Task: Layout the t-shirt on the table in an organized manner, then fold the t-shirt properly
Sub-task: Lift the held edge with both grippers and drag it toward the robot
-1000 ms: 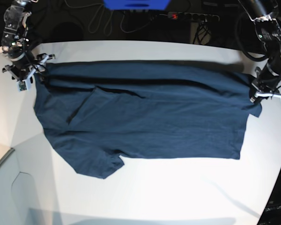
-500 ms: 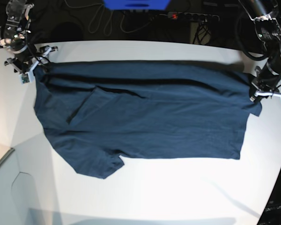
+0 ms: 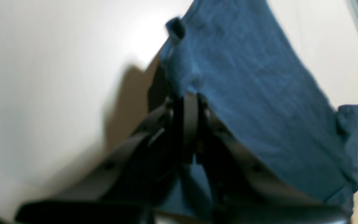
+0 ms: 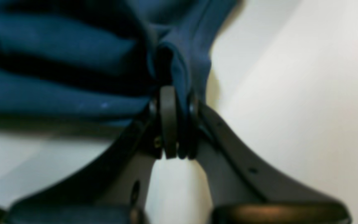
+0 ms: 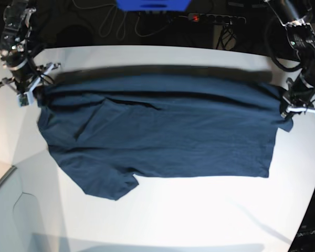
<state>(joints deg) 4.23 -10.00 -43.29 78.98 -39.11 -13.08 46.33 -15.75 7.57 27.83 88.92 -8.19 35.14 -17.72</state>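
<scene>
The t-shirt [image 5: 163, 134] lies spread across the middle of the table [image 5: 199, 210], its near sleeve rumpled and the far edge raised a little. To flatten it well, I judge the 2 arms should pull apart evenly and keep the far edge taut. The right gripper [image 4: 177, 102] pinches a bunched fold at 1 far corner. The left gripper [image 3: 186, 102] is clamped on the opposite corner, arm reaching down from above.
</scene>
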